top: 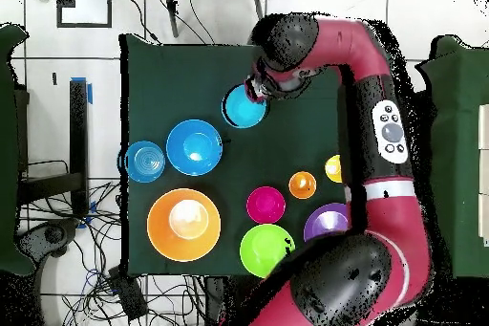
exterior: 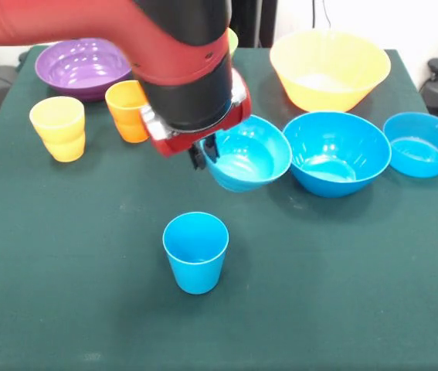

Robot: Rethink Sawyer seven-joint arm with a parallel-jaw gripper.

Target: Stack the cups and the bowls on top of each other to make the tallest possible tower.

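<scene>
My gripper (exterior: 206, 151) is shut on the rim of a medium blue bowl (exterior: 248, 154) and holds it tilted above the table; both also show in the overhead view, the gripper (top: 258, 89) beside the bowl (top: 244, 107). A blue cup (exterior: 195, 252) stands upright in front of and below the held bowl, apart from it. A larger blue bowl (exterior: 336, 152), a small blue bowl (exterior: 422, 144) and the yellow-orange bowl (exterior: 329, 69) sit to the right. The purple bowl (exterior: 83, 68), orange cup (exterior: 128, 110) and yellow cup (exterior: 59, 127) stand at the left. No tower stands.
The overhead view shows a pink bowl (top: 265, 205) and a green bowl (top: 266, 249) near the robot's base; the arm hides them in the front view. The green table (exterior: 342, 294) carries nothing around the blue cup.
</scene>
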